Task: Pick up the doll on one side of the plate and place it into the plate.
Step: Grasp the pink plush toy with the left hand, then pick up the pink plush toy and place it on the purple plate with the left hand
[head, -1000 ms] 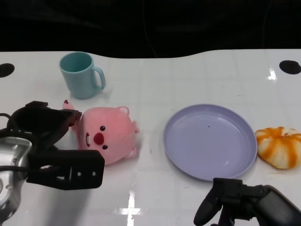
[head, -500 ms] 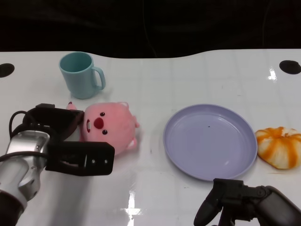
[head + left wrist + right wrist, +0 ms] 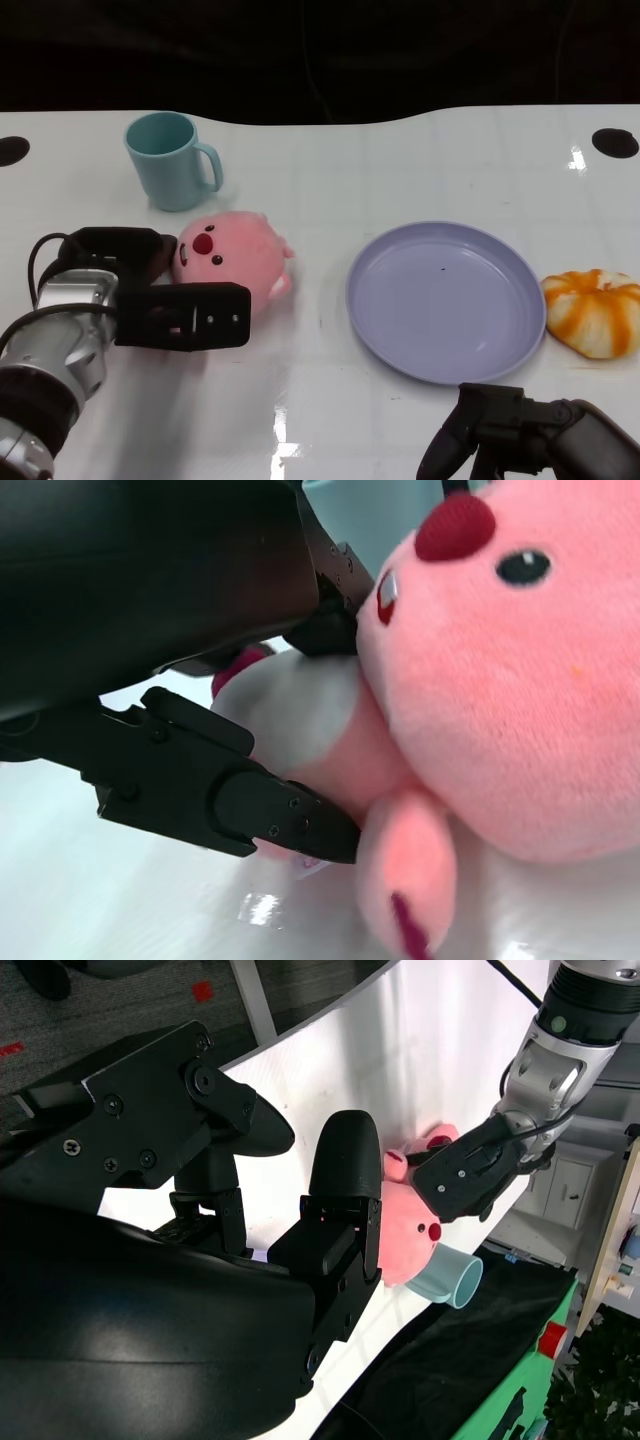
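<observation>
The pink plush doll (image 3: 232,255) sits left of the lilac plate (image 3: 445,300), apart from its rim. My left hand (image 3: 150,290) reaches around it from the left, one black finger along its front and the rest behind it. In the left wrist view the doll (image 3: 500,680) fills the frame, with my fingers (image 3: 250,800) close to its side and underside. My right hand (image 3: 520,440) hovers low at the near right, below the plate, fingers apart and holding nothing. The right wrist view shows the doll (image 3: 415,1230) and the left hand (image 3: 470,1170) past its own fingers.
A teal mug (image 3: 170,160) stands just behind the doll, close to my left hand. An orange and white pumpkin-shaped toy (image 3: 595,312) lies against the plate's right side. The white table's far edge runs behind the mug, dark beyond it.
My left hand has come down around the doll but not yet taken hold of it. The doll has tipped up from lying face-up and shifted slightly away from me. The right hand stayed put.
</observation>
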{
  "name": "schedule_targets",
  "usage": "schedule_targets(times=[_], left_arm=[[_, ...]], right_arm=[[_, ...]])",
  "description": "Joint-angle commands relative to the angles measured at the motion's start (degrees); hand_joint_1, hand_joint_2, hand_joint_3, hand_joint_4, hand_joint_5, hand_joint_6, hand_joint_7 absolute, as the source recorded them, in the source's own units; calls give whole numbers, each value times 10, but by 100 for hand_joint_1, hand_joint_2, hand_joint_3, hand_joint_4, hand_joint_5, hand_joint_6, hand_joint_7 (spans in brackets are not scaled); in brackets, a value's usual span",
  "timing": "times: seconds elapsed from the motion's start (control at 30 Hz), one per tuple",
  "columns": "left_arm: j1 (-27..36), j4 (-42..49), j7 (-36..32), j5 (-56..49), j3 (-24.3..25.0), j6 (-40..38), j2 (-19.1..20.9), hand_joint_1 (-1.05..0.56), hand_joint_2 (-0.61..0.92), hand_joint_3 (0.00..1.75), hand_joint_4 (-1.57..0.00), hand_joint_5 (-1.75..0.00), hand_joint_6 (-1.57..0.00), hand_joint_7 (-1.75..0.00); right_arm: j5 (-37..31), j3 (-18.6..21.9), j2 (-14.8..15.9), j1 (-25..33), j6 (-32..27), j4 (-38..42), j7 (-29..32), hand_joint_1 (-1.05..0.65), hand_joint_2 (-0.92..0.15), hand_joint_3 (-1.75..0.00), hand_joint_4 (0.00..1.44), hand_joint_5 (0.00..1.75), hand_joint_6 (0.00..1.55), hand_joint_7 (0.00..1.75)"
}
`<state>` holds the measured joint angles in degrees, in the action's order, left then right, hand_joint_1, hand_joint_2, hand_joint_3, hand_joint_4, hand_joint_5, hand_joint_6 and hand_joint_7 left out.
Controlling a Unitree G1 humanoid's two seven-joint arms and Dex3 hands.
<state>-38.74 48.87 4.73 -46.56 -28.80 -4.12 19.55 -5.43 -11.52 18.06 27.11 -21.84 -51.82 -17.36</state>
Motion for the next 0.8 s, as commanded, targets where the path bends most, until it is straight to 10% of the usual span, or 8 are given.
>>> schedule_targets(times=[0.03,0.1,0.13,0.23,0.3,0.5,0.8], left_arm=[[48,18,-34,17,-4,37,0,-30,91,4,-81,-127,-110,-40],[61,13,-66,29,4,54,5,-26,92,9,-77,-162,-89,-89],[67,10,-82,35,9,63,8,-25,92,21,-74,-169,-82,-85],[85,1,-135,51,26,92,16,-21,92,32,-81,-174,-62,-155],[93,-2,-162,65,40,108,18,-21,87,47,-86,-175,-64,-171],[106,-15,-199,124,89,155,11,-18,55,113,-95,-175,-75,-175],[118,-124,-139,188,134,141,0,-14,44,133,-97,-175,-77,-175]], right_arm=[[3,2,3,0,-4,-2,0,-11,-55,-107,66,156,63,121],[3,3,4,0,-4,-1,0,-12,-55,-107,66,156,63,121],[5,4,3,0,-5,-1,0,-11,-55,-107,67,156,63,121],[10,7,0,-1,-8,-1,1,-10,-56,-106,66,156,62,120],[9,6,0,-2,-6,1,2,-10,-56,-106,66,157,62,120],[2,3,2,-11,-7,11,3,-11,-56,-105,67,155,63,120],[0,-1,0,-18,-4,22,4,-8,-56,-104,66,155,63,120]])
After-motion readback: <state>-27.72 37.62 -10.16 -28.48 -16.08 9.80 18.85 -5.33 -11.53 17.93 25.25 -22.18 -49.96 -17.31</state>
